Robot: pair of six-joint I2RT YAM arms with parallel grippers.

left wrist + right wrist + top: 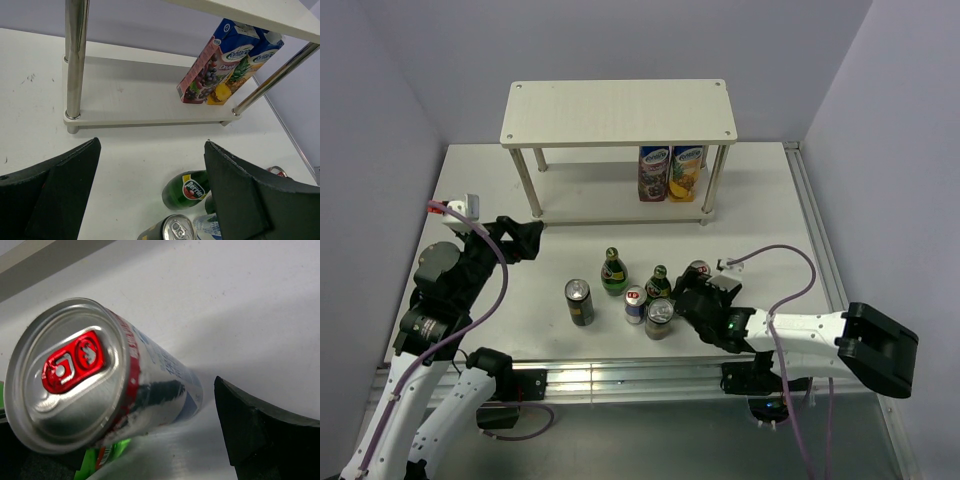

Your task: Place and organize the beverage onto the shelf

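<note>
The shelf stands at the back centre; its lower board shows in the left wrist view. Six drinks stand in a cluster at the table's front: two black cans, two green bottles, and two blue-and-silver cans. My right gripper is open around the rightmost blue-and-silver can, with a gap to its right finger. My left gripper is open and empty, left of the cluster, above bare table.
Two juice cartons stand on the right of the shelf's lower tier. Thin metal posts hold the boards. A small white connector on a purple cable sits on my right gripper. Grey walls close in on both sides.
</note>
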